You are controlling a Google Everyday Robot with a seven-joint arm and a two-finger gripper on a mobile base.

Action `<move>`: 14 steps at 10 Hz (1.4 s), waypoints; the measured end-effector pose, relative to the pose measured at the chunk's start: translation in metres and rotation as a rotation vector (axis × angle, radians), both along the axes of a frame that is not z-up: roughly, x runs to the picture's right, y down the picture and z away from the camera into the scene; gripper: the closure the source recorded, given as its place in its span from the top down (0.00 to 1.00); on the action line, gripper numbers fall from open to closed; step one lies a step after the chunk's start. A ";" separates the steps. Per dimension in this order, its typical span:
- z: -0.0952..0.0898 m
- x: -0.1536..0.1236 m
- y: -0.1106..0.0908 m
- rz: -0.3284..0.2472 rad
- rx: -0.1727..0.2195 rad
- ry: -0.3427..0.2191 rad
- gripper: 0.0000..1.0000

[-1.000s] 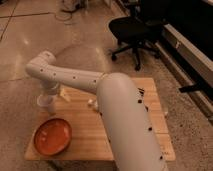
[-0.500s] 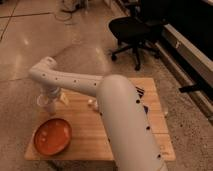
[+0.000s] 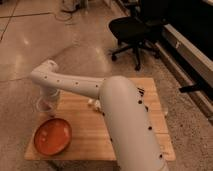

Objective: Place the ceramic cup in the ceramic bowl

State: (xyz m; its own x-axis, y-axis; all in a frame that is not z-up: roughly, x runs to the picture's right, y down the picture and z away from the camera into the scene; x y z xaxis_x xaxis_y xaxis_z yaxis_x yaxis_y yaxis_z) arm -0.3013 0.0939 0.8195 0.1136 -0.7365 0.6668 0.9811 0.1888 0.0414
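The cup is at the bench's left edge, just behind the bowl, which sits near the front-left corner. The gripper is right at the cup; whether it clasps it, I cannot tell.

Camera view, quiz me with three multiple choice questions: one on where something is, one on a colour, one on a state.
1. Where is the claw?
A. Over the table's right edge
B. At the table's left edge in the picture, beyond the ceramic bowl
C. Inside the bowl

2. The ceramic bowl is:
A. Blue
B. Orange-red
C. Green

3. The ceramic cup is:
A. In the bowl
B. At the table's right edge
C. Outside the bowl, at the claw

Answers: B, the arm bends down to that edge; B, its colour shows plainly; C, the bowl holds nothing.
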 end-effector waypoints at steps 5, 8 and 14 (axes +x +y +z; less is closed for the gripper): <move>-0.046 -0.015 0.000 0.042 -0.022 -0.123 0.00; -0.075 -0.007 -0.010 0.080 -0.016 -0.180 0.00; -0.093 0.070 -0.004 0.107 -0.026 -0.140 0.00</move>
State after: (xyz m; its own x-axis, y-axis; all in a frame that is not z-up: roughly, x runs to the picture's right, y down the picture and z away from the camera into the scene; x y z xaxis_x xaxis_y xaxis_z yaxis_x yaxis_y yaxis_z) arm -0.2314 0.0896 0.7263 0.0952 -0.7075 0.7002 0.9405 0.2945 0.1697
